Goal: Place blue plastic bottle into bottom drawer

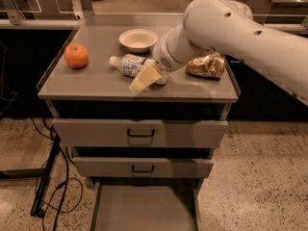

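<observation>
The blue plastic bottle lies on its side on the cabinet top, white cap pointing left, its right end hidden behind my gripper. My gripper hangs from the big white arm, its pale yellow finger pointing down-left just in front of the bottle's right half. The bottom drawer stands pulled out below the two shut upper drawers, its flat grey floor bare.
An orange sits at the left of the cabinet top. A white bowl stands behind the bottle. A crumpled gold foil bag lies at the right. Black cables trail on the floor at left.
</observation>
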{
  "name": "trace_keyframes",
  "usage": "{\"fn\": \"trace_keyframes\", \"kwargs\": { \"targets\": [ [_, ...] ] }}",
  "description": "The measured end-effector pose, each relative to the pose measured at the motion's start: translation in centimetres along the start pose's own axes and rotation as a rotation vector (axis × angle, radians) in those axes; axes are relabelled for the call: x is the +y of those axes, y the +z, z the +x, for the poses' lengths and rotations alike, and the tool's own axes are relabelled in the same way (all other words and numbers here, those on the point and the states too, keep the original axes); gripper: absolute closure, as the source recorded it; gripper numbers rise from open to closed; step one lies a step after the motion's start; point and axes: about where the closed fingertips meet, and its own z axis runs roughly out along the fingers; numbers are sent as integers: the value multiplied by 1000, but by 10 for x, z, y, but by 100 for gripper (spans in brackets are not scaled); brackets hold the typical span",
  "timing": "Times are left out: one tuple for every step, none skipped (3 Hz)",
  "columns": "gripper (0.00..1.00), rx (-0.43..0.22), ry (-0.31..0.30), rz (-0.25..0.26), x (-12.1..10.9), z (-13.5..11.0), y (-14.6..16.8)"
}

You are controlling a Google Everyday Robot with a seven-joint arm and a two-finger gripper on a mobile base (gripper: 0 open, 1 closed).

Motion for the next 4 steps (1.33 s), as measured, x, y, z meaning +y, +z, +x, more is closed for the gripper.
{"fn": "trace_keyframes", "kwargs": {
  "targets": [
    [0,9,-17,-32,-3,-6,23],
    [0,23,-9,-64,5,2,39],
    [0,44,8,-88,12,14,55],
    [18,45,9,-89,12,14,55]
  ]
}}
